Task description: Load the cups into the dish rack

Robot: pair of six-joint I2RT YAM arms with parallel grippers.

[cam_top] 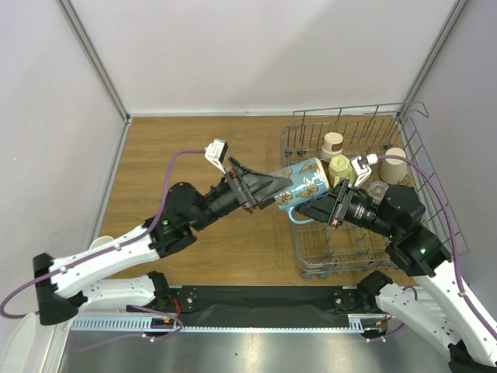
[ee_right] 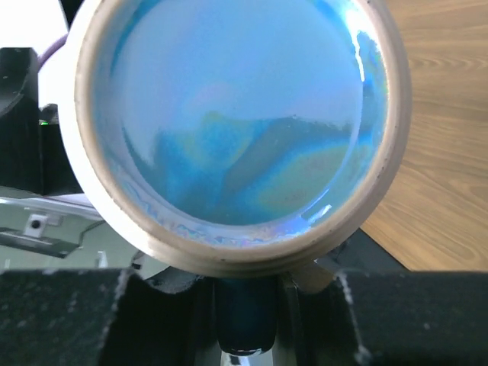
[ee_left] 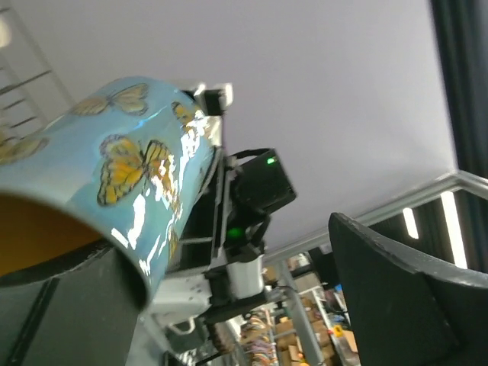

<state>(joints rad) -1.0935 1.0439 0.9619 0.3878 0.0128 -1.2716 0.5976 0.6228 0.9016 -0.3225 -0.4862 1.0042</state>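
A blue mug with orange butterflies (cam_top: pixel 304 185) hangs on its side over the dish rack's (cam_top: pixel 347 116) left edge, between both grippers. My right gripper (cam_top: pixel 322 208) is shut on its blue handle (ee_right: pixel 244 320); the mug's base (ee_right: pixel 236 114) fills the right wrist view. My left gripper (cam_top: pixel 272 189) is open at the mug's mouth. In the left wrist view one finger (ee_left: pixel 69 305) lies at the orange inside and the other finger (ee_left: pixel 404 297) stands well apart from the mug wall (ee_left: pixel 130 168). A beige cup (cam_top: pixel 332 144), a yellow-green cup (cam_top: pixel 340 168), a cream cup (cam_top: pixel 394 165) and a clear glass (cam_top: pixel 378 190) stand in the rack.
A pale cup (cam_top: pixel 101 242) shows partly behind my left arm at the table's left edge. The wooden table (cam_top: pixel 194 148) lies left of the rack. White walls close the back and both sides.
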